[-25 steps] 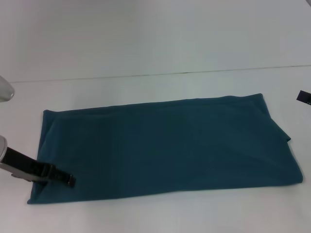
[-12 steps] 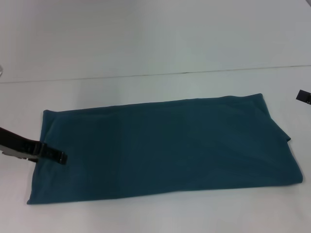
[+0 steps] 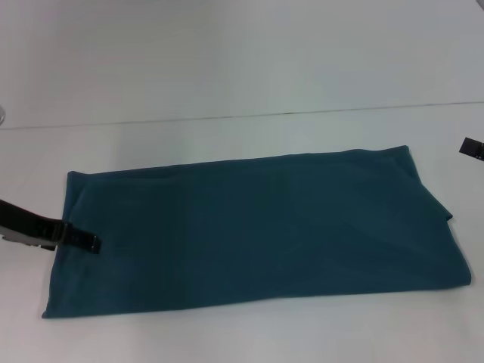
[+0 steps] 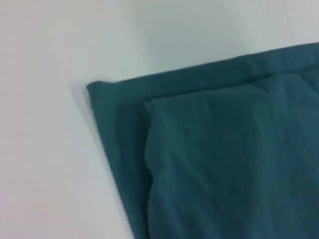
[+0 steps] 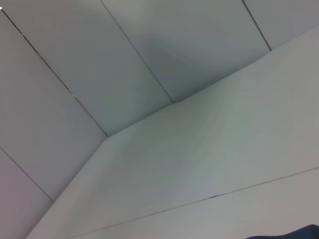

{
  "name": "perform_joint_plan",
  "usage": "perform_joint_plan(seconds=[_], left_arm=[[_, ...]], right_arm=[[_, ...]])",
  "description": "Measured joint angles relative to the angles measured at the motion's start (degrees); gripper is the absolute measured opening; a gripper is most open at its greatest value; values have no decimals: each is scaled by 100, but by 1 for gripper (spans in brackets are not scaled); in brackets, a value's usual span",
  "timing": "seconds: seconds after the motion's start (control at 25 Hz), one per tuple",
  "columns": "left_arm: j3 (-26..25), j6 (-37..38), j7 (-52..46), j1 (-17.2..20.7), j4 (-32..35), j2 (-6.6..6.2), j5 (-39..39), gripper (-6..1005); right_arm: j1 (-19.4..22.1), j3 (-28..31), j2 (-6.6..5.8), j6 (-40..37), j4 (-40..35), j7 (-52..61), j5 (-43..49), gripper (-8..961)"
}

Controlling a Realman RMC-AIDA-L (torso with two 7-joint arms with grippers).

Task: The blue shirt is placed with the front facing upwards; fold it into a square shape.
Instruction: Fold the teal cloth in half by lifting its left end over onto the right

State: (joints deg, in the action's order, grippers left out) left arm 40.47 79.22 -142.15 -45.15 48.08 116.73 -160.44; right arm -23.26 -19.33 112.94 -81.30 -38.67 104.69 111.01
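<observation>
The blue shirt [image 3: 257, 231] lies flat on the white worktop [image 3: 227, 128] as a long band, already narrowed lengthwise; no print shows, only plain teal cloth. The left wrist view shows a shirt corner [image 4: 94, 87] where an upper layer sits slightly inside the lower one.

The left gripper [image 3: 92, 243] hovers at the shirt's left short edge, about midway along it, its dark tip just over the cloth. Whether its jaws are open or closed cannot be told. The right gripper [image 3: 472, 148] shows only as a dark tip beyond the shirt's right end, apart from the cloth; its jaws cannot be read either.

The step in hand looks like a crosswise fold to bring the band to a square. To do it well, the jaws should catch every layer at the left edge, lift only enough to clear, carry it straight toward the right end, and lay edge on edge without dragging the lower layer askew.
</observation>
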Motion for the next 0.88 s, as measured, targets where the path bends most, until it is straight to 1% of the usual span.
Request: perform_joint_plan(seconds=[0.2,0.48,0.72,0.88], left_arm=[[10,-102,-3,7,-114,-18,-9,905],[80,-113,2,-1,-289,-35,-21,904],[87,-77,25,-17,-354,-20,-22,907],[102,-46,37,-47,-470,-38,-22,906]], right_arm=[[-8,0,0,0,0,8,0,916],[-16,0,-9,0,0,24,-13,916],[-15,0,-9,0,0,25,-18,916],[-13,0,-10,0,0,25,-18,916]])
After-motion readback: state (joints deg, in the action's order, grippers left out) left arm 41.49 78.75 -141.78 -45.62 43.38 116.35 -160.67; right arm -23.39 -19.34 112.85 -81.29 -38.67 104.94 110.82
